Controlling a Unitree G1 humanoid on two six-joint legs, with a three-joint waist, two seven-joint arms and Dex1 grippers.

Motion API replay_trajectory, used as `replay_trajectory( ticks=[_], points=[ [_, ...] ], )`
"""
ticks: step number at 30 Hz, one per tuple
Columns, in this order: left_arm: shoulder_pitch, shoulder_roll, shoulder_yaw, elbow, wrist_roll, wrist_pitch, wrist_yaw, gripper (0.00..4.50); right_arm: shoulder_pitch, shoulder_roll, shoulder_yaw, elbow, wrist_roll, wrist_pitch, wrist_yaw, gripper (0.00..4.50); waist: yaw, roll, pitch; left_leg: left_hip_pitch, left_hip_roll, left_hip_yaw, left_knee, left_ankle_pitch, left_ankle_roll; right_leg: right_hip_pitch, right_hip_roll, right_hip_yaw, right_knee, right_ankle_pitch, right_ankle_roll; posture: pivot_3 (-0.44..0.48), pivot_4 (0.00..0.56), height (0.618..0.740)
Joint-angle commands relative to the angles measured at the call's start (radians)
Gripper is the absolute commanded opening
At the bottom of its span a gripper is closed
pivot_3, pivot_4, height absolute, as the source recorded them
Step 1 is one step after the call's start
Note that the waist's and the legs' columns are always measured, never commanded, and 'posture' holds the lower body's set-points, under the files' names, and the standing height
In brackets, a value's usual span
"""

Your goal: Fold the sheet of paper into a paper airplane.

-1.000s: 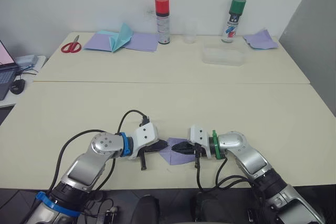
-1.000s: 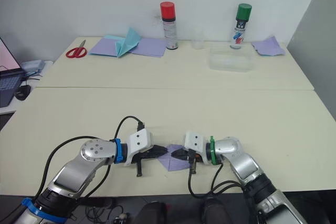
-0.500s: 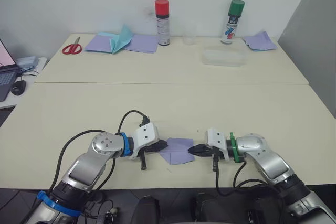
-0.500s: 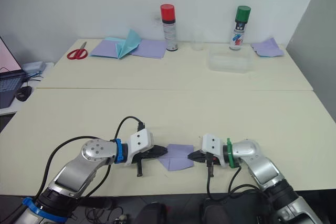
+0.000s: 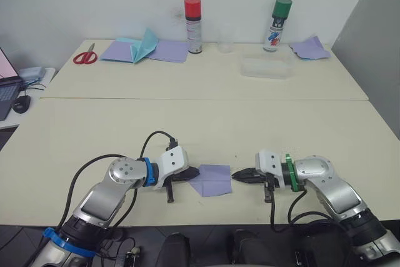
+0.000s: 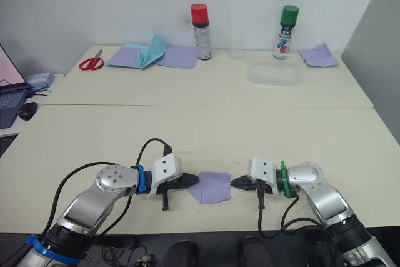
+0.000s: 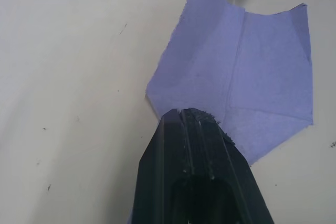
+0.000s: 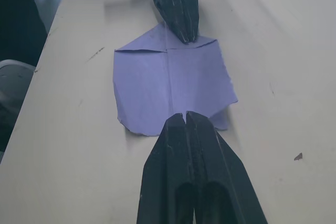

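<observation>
The paper (image 5: 212, 179) lies flat near the front edge of the bench (image 5: 200, 129), between the two arms. It is purple and has fold lines in it. One corner part is folded over, so it has a point on its left side.

The left end effector (image 5: 195, 172) rests on that left point of the paper. Its two black fingers are pressed together, and the tip sits on top of the paper.

The right end effector (image 5: 236, 174) is just beside the right edge of the paper, right at it or a tiny bit off. Its fingers are pressed together too, and it holds nothing.

At the back of the bench are red scissors (image 5: 84, 55), some flat purple sheets (image 5: 167, 50) with a teal folded paper (image 5: 145, 44) on them, a can with a red cap (image 5: 193, 24), a clear cup (image 5: 226, 39), a can with a green cap (image 5: 277, 24), a clear box (image 5: 267, 67) and one more purple paper (image 5: 310, 47). A laptop (image 5: 7, 82) sits far to the left.
</observation>
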State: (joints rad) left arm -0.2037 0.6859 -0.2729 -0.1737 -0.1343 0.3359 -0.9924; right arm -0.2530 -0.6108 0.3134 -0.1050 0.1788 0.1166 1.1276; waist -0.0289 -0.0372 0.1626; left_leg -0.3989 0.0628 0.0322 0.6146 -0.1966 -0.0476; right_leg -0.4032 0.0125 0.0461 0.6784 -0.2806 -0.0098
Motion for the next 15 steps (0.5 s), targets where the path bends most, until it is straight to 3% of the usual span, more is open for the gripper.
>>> replay_trajectory(
  ticks=[1,2,5,13,15],
  points=[
    [0.028,0.011,-0.033,0.064,0.047,0.019,0.008,0.00,-0.006,-0.009,-0.042,-0.003,0.015,-0.037,0.002,0.05,0.000,0.000,0.000,0.000,0.000,0.000,0.000,0.000,0.000,0.000,0.000,0.000,0.000,0.000,0.000,0.000,0.150,0.740],
    [0.028,0.010,-0.033,0.063,0.046,0.018,0.008,0.00,-0.007,-0.003,-0.052,-0.003,0.031,-0.011,-0.006,0.05,0.000,0.000,0.000,0.000,0.000,0.000,0.000,0.000,0.000,0.000,0.000,0.000,0.000,0.000,0.000,0.000,0.150,0.740],
    [0.030,0.008,-0.034,0.063,0.046,0.015,0.008,0.00,-0.015,0.029,-0.079,-0.005,0.097,0.133,-0.035,0.93,0.000,0.000,0.000,0.000,0.000,0.000,0.000,0.000,0.000,0.000,0.000,0.000,0.000,0.000,0.000,0.000,0.150,0.740],
    [0.027,0.004,-0.038,0.066,0.049,0.009,0.010,0.00,-0.043,0.062,-0.040,-0.034,0.117,0.452,-0.101,3.84,0.000,0.000,0.000,-0.001,0.001,0.000,0.000,0.000,0.000,0.000,0.000,0.001,0.000,0.000,0.000,0.000,0.150,0.740],
    [0.028,0.004,-0.037,0.066,0.050,0.008,0.011,0.00,-0.048,0.071,-0.039,-0.063,0.142,0.519,-0.107,3.84,-0.001,0.000,0.000,0.000,0.001,-0.001,0.000,0.000,0.000,0.000,0.000,0.001,0.000,0.000,0.000,0.000,0.150,0.740]
  ],
)
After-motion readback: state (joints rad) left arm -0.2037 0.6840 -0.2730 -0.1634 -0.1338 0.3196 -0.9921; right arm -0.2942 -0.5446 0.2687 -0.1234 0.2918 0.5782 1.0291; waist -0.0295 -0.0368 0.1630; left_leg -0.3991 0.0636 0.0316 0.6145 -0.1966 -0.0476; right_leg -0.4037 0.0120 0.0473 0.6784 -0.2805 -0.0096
